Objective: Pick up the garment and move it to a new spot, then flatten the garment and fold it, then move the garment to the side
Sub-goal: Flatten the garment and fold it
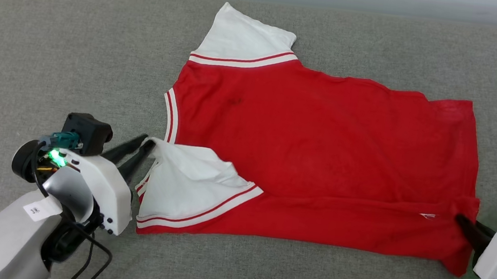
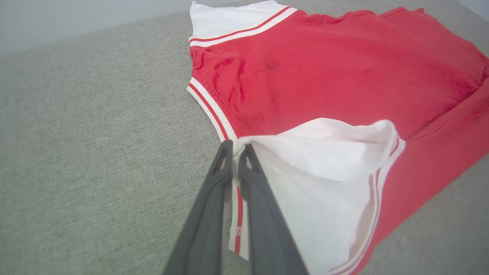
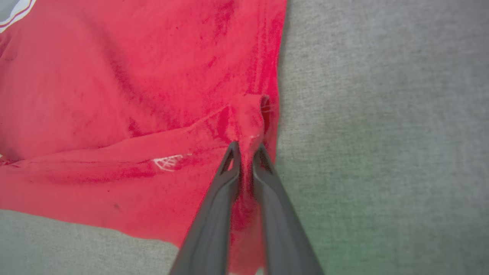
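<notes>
The garment (image 1: 322,152), a red jersey with white sleeves and striped trim, lies spread on the grey surface (image 1: 51,65), plain side up; no lettering shows. Its near long edge is folded over toward the middle. My left gripper (image 1: 147,143) is shut on the garment's near white sleeve by the collar trim, seen close in the left wrist view as the left gripper (image 2: 237,147) pinching the white cloth (image 2: 324,160). My right gripper (image 1: 460,220) is shut on the hem's near corner; in the right wrist view the right gripper (image 3: 246,147) pinches a raised red fold (image 3: 250,118).
The far white sleeve (image 1: 241,38) lies flat toward the back edge. Bare grey fabric surface (image 3: 382,114) surrounds the jersey on all sides, with wide room at the left and in front. A pale wall runs along the back.
</notes>
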You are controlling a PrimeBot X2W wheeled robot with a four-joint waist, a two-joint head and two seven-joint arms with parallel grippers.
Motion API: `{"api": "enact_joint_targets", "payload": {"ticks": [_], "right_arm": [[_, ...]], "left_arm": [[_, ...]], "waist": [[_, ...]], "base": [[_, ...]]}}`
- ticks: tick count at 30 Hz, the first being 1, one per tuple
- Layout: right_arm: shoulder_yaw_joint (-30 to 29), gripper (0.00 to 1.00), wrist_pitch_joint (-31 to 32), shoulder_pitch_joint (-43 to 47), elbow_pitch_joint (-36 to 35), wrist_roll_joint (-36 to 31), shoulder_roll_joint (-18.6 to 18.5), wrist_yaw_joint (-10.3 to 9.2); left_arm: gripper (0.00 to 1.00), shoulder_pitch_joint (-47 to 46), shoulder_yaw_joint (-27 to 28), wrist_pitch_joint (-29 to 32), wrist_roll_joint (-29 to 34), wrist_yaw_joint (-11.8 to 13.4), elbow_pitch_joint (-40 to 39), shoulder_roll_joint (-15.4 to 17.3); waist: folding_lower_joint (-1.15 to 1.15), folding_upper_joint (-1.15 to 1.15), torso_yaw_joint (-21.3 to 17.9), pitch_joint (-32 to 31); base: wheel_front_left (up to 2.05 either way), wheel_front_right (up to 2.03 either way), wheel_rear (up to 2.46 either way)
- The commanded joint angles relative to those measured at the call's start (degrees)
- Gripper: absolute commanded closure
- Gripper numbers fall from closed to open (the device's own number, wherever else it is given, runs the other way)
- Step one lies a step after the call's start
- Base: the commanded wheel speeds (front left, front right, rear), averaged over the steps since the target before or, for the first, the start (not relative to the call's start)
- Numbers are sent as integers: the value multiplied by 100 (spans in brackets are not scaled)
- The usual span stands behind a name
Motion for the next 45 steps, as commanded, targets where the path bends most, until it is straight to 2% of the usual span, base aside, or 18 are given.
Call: {"api": "enact_joint_targets", "payload": {"ticks": [1, 5, 10, 16, 21, 24, 27, 33, 37, 45], "right_arm": [[5, 0, -52, -110, 54, -44, 34, -5], [83, 0, -248, -132, 23, -134, 39, -5], [395, 0, -614, 61, -222, -438, -184, -5], [451, 0, -680, 371, -632, -946, -361, -5], [129, 0, -290, 726, -1014, -1283, -175, -5], [-100, 0, 37, 934, -1213, -1399, 78, -5], [-280, 0, 315, 1085, -1409, -1490, 359, -5], [-450, 0, 393, 1205, -1617, -1620, 661, -5], [-479, 0, 326, 1153, -1708, -1640, 777, -5], [-413, 0, 222, 1032, -1813, -1604, 799, -5]], "left_arm": [[0, -60, 29, -142, 24, 19, 133, -98], [0, -22, 81, -512, 27, 11, 455, -267], [0, 261, 271, -1023, -128, 122, 603, -416], [0, 816, 477, -1389, -291, 455, 288, -422], [0, 1378, 624, -1303, -556, 880, -229, -370], [0, 1773, 710, -1281, -706, 1134, -581, -352], [0, 2102, 637, -1086, -833, 1278, -898, -290], [0, 2313, 410, -573, -869, 1452, -1068, -131], [0, 2187, 391, -419, -868, 1573, -956, -164], [0, 1945, 265, -216, -727, 1664, -459, -178]], "waist": [[-1, 0, -7, -33], [-1, 0, -9, -163], [-1, 0, -1, -407], [-1, 0, 16, -704], [-1, 0, 30, -826], [-1, 0, -4, -827], [-1, 0, -29, -782], [-1, 0, -82, -629], [-1, 0, -147, -490], [-1, 0, -282, -197]], "base": [[0, 0, 0], [0, 0, 0], [0, 0, 0], [0, 0, 0], [0, 0, 0], [0, 0, 0], [0, 0, 0], [0, 0, 0], [0, 0, 0], [0, 0, 0]]}}
